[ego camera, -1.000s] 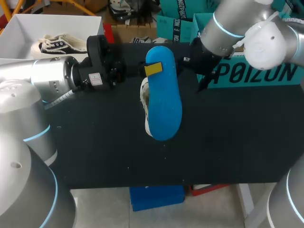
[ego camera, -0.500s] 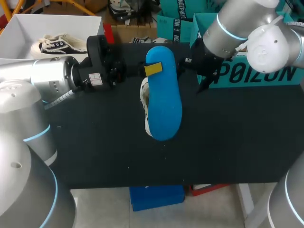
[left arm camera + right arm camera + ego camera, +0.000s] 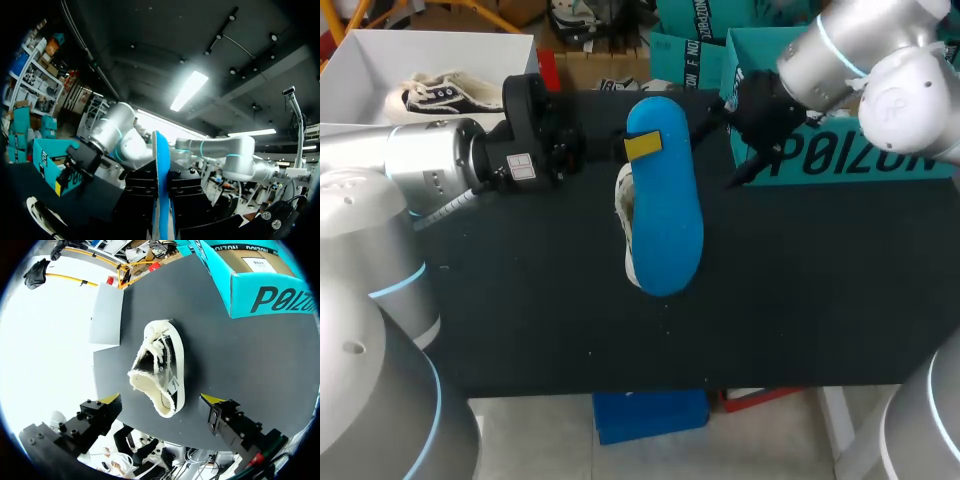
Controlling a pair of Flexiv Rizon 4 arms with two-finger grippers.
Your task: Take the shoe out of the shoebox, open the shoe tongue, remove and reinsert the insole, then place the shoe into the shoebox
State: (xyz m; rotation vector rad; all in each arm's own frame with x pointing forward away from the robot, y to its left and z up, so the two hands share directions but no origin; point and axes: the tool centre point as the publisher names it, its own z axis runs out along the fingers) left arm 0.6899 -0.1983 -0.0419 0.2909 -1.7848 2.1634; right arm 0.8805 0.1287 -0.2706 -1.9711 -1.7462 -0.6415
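Insole (image 3: 665, 200), blue, hangs above the shoe (image 3: 160, 367), clamped at one end in the left pincer (image 3: 642, 146), likely held clear ready for reinsertion. Shoe lies on its side on the surface (image 3: 520, 300), opening exposed. Right pincer (image 3: 161, 400) is spread apart over the shoe (nothing gripped). Shoebox (image 3: 260, 285) beyond the shoe carries dark lettering; the shoe has a small tag.

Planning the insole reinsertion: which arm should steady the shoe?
Probably right: the right gripper is open with the shoe just ahead, while the left gripper is shut on the blue insole.
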